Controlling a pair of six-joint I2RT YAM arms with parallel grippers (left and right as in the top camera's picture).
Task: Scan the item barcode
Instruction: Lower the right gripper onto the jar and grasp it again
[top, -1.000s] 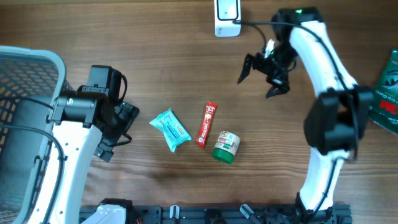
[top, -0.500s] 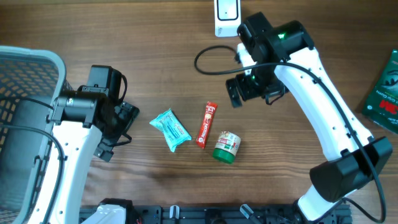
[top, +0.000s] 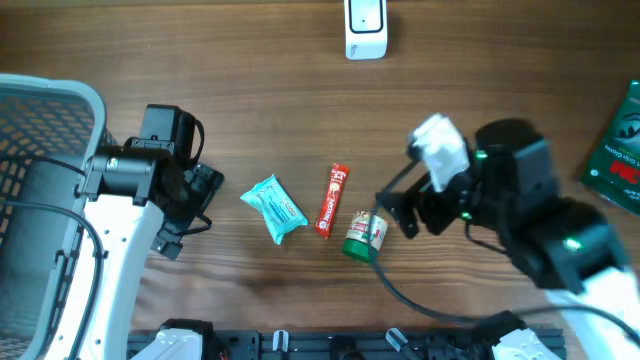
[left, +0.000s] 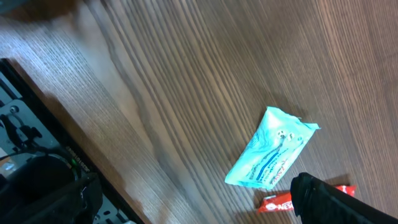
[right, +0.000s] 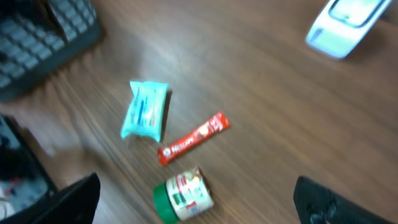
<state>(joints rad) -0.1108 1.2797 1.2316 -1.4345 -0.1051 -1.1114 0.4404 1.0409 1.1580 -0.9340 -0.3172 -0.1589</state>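
The small jar lies on its side on the counter, just beside the fingers of the right hand, on the side toward the counter's middle. It has a green lid and a pale label with red and green print; no barcode can be made out at this sharpness. In the right wrist view the jar sits low between the two dark fingers, apart from both. That hand is spread wide and holds nothing.

Just past the jar, farther from the right hand, lies a red stick sachet with white lettering, one end close to the jar's lid. Beyond it, toward the left hand, lies a crumpled teal packet with a paler stripe along its length. All three lie flat and apart from one another.

The left hand hovers near the teal packet on its far side from the sachet; its wrist view shows the packet and the sachet's end next to one dark finger. Its fingers stand wide apart and grip nothing.

A white scanner stands at the far edge, well apart from both hands. A grey mesh basket sits beside the left arm, and a green package lies at the counter's edge outside the right arm.
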